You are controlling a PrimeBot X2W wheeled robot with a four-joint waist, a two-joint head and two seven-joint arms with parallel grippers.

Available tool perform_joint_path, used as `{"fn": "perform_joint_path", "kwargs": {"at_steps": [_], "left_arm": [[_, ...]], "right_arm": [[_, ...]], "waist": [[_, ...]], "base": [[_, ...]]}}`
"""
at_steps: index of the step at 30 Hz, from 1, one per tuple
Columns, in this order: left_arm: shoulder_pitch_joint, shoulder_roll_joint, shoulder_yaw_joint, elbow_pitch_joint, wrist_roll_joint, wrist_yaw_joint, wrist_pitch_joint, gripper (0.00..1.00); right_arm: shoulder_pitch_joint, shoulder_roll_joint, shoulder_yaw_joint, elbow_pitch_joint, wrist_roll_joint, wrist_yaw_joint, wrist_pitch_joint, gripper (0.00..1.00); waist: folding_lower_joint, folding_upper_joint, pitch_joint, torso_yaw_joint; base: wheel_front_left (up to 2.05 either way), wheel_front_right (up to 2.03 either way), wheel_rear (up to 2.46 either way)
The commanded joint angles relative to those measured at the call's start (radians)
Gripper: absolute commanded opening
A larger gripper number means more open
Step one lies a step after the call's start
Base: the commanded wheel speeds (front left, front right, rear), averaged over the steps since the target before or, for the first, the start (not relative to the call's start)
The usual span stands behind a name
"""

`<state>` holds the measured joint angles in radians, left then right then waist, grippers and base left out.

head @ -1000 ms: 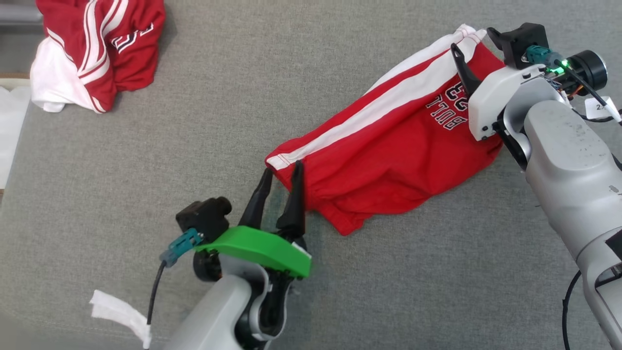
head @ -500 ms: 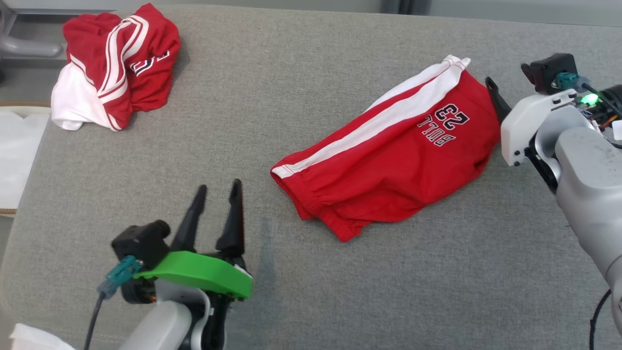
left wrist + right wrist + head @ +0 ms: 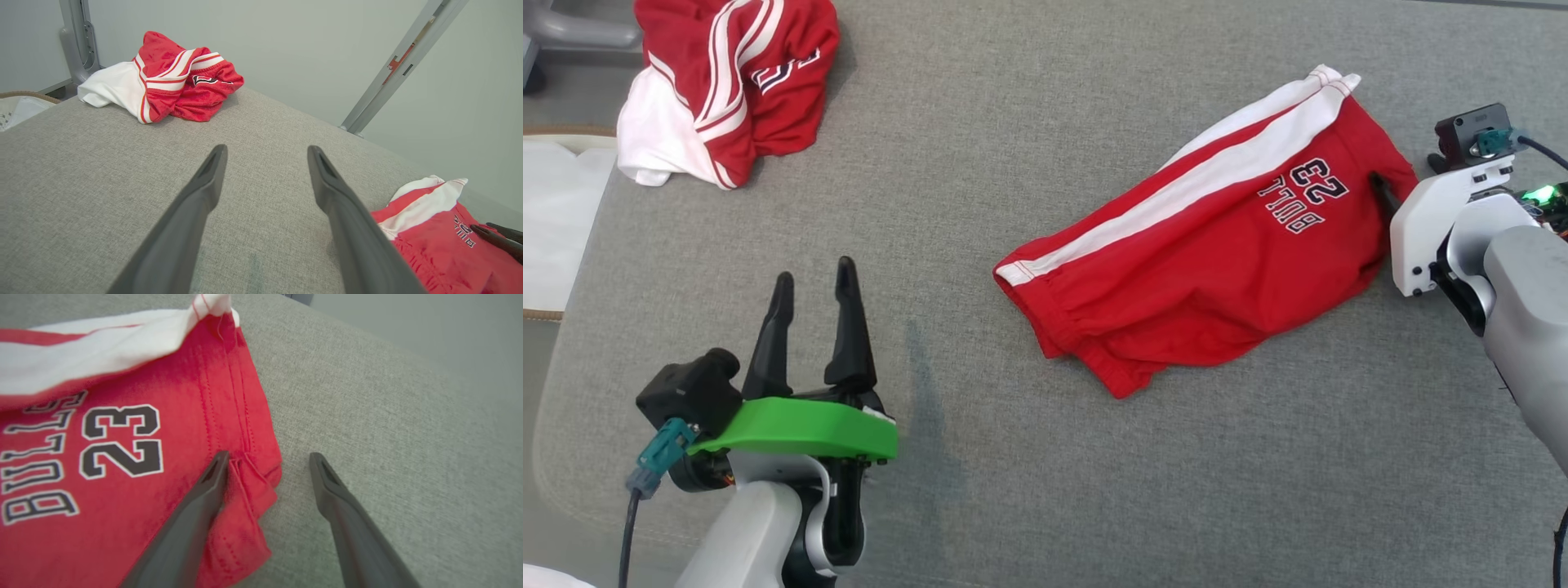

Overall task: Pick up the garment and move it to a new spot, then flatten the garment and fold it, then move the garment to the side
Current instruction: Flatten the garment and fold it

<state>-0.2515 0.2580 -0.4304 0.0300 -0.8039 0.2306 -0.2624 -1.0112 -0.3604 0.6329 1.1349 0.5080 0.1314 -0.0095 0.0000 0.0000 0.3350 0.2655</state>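
The garment (image 3: 1209, 245), red shorts with a white side stripe and a "23" print, lies folded on the grey surface, right of centre in the head view. My left gripper (image 3: 814, 276) stands open at the lower left, well apart from it, with nothing between its fingers (image 3: 196, 204). Only part of the garment shows in the left wrist view. My right gripper (image 3: 269, 457) is open at the garment's (image 3: 122, 416) right hem. One finger lies over the red hem and the other over bare grey fabric. It holds nothing.
A second crumpled red and white garment (image 3: 727, 82) sits at the far left corner of the surface (image 3: 980, 122). A pale basket with white lining (image 3: 556, 220) stands beyond the left edge. Grey metal posts (image 3: 400, 65) rise behind the surface.
The head camera has shifted. My left gripper has drawn back from the garment's left corner to the lower left. My right gripper has moved from the garment's top right corner to the right hem.
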Motion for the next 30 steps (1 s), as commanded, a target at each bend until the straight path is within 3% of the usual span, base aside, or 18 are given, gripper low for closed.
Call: {"fn": "perform_joint_path", "kwargs": {"at_steps": [1, 2, 4, 5, 10, 18, 25, 30], "left_arm": [[0.013, -0.006, 0.014, 0.005, 0.012, -0.008, -0.003, 1.0], [0.017, -0.012, 0.024, 0.01, 0.021, -0.012, -0.003, 1.0], [0.02, -0.02, 0.04, 0.019, 0.034, -0.02, -0.003, 1.0], [0.021, -0.024, 0.05, 0.024, 0.038, -0.026, -0.003, 1.0], [0.01, -0.042, 0.075, 0.046, 0.073, -0.054, -0.003, 1.0], [0.007, -0.074, 0.127, 0.097, 0.164, -0.094, -0.002, 1.0], [0.042, -0.11, 0.144, 0.131, 0.217, -0.134, -0.002, 1.0], [0.073, -0.13, 0.149, 0.148, 0.236, -0.159, -0.002, 1.0]], "right_arm": [[0.034, -0.004, 0.018, -0.003, 0.015, -0.001, 0.028, 0.9], [0.039, -0.007, 0.028, -0.013, 0.028, -0.001, 0.042, 0.46], [0.045, -0.014, 0.047, -0.034, 0.049, -0.001, 0.058, 0.06], [0.047, -0.018, 0.056, -0.045, 0.059, -0.001, 0.065, 0.0], [0.043, -0.022, 0.062, -0.078, 0.113, -0.001, 0.047, 0.0], [0.079, -0.009, 0.044, -0.109, 0.174, -0.001, -0.079, 0.0], [0.175, -0.031, -0.039, -0.083, 0.21, -0.001, -0.215, 0.0], [0.265, -0.01, -0.129, -0.067, 0.22, -0.001, -0.252, 0.0]], "waist": [[0.0, 0.0, 0.005, 0.004], [0.0, 0.0, 0.004, 0.003], [0.0, 0.0, 0.002, -0.001], [0.0, 0.0, -0.001, -0.004], [0.0, 0.0, -0.014, -0.027], [0.0, 0.0, -0.071, -0.108], [0.0, 0.0, -0.134, -0.198], [0.0, 0.0, -0.161, -0.254]], "base": [[0.0, 0.0, 0.0], [0.0, 0.0, 0.0], [0.0, 0.0, 0.0], [0.0, 0.0, 0.0], [0.0, 0.0, 0.0], [0.0, 0.0, 0.0], [0.0, 0.0, 0.0], [0.0, 0.0, 0.0]]}}
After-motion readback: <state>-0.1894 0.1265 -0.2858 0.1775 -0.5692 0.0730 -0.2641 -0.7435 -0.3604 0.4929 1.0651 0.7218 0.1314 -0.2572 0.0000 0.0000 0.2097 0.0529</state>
